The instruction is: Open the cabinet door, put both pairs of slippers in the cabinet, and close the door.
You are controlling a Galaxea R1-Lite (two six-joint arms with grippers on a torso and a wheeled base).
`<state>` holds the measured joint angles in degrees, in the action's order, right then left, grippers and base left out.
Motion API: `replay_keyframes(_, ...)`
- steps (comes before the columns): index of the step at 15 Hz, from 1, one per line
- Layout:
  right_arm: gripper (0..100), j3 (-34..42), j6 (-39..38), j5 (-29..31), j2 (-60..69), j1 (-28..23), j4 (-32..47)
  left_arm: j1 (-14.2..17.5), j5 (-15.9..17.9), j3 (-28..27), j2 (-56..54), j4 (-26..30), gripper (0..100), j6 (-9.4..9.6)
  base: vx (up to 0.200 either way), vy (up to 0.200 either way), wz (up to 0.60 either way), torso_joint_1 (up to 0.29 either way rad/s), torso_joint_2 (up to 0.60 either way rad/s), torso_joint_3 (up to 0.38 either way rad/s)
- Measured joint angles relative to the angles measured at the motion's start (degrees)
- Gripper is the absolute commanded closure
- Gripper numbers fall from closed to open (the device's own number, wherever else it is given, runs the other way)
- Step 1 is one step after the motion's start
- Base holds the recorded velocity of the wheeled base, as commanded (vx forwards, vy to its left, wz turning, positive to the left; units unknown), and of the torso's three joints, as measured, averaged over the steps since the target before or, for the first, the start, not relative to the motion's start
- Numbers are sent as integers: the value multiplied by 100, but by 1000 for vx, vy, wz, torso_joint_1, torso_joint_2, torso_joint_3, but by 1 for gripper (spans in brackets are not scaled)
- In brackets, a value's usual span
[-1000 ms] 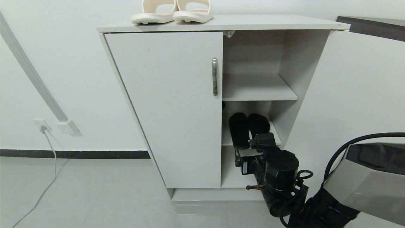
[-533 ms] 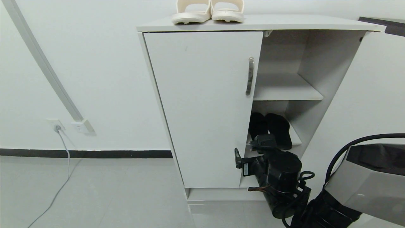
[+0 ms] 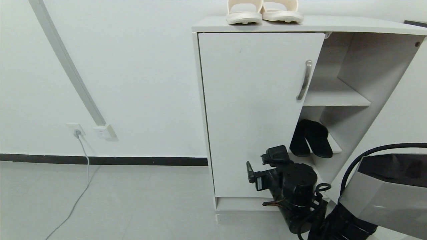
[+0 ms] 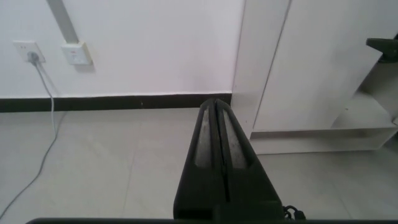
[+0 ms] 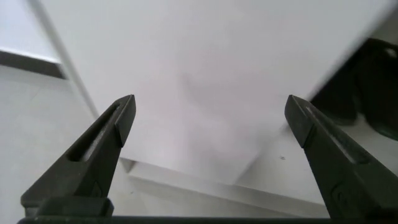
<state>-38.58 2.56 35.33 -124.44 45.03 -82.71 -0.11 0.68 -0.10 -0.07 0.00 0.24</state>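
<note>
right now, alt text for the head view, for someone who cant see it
A white cabinet with its right door open holds a black pair of slippers on the lower shelf; a cream pair sits on top. The right arm's open tool hangs low in front of the closed left door.

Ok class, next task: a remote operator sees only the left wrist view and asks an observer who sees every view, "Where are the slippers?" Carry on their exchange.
Observer: The black slippers lie on the lower shelf inside the cabinet, on its open right side.
Operator: Is there a second pair?
Observer: Yes, the cream slippers sit on top of the cabinet, not yet put in.
Operator: Is the right gripper holding anything?
Observer: No. The right gripper is open and empty, low in front of the closed left door.
</note>
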Motion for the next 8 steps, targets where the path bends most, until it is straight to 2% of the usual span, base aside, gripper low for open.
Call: replay_keyframes(8, 0, 118, 37, -255, -50, 4, -310, 4, 2, 0, 0, 0, 100, 2, 0, 0, 0, 0, 0, 0)
